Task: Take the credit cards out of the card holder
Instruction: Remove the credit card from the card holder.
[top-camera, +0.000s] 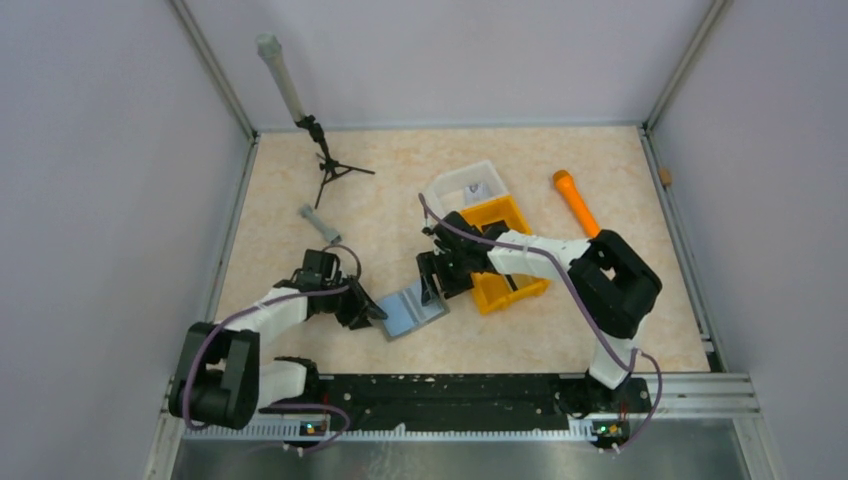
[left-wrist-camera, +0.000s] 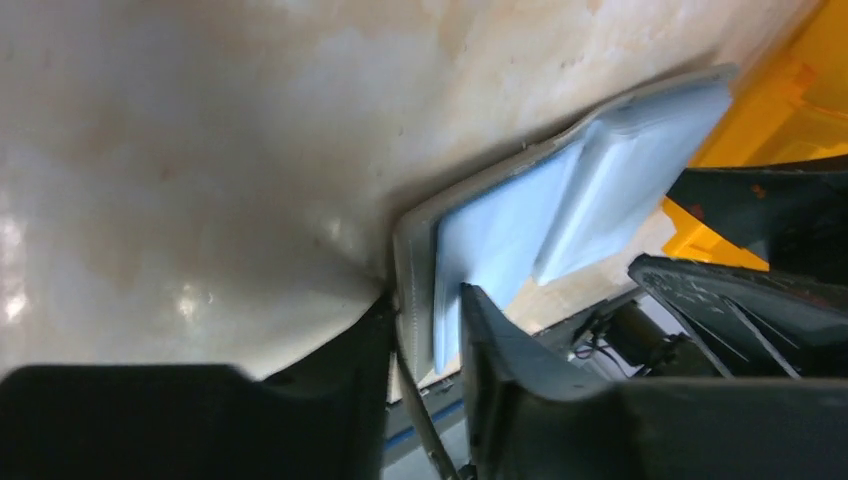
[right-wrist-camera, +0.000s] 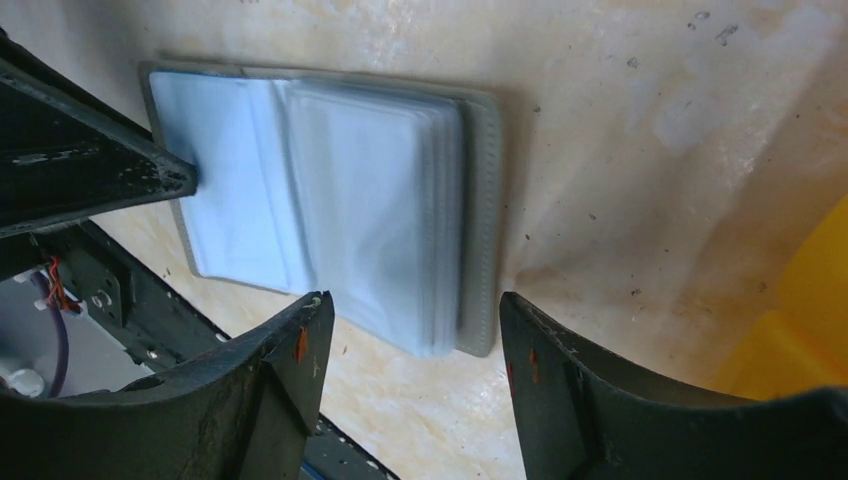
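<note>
The card holder (top-camera: 410, 315) lies open on the table, grey outside, with pale grey-blue leaves stacked in its panels (right-wrist-camera: 380, 200). Whether these leaves are credit cards or sleeves I cannot tell. My left gripper (top-camera: 368, 312) is at the holder's left edge. In the left wrist view its jaws (left-wrist-camera: 425, 298) are closing on that edge: one finger sits under the grey rim (left-wrist-camera: 410, 260), the other on the blue leaf. My right gripper (top-camera: 432, 285) hovers at the holder's right side. Its jaws (right-wrist-camera: 412, 300) stand open, in line with the corner of the grey cover (right-wrist-camera: 485, 200) without touching it.
A yellow two-compartment bin (top-camera: 505, 285) sits just right of the holder, under my right arm, with a clear tray (top-camera: 465, 185) behind it. An orange cylinder (top-camera: 575, 200) lies at the back right. A black tripod with a grey pole (top-camera: 325, 165) and a grey tube (top-camera: 318, 222) are at the back left.
</note>
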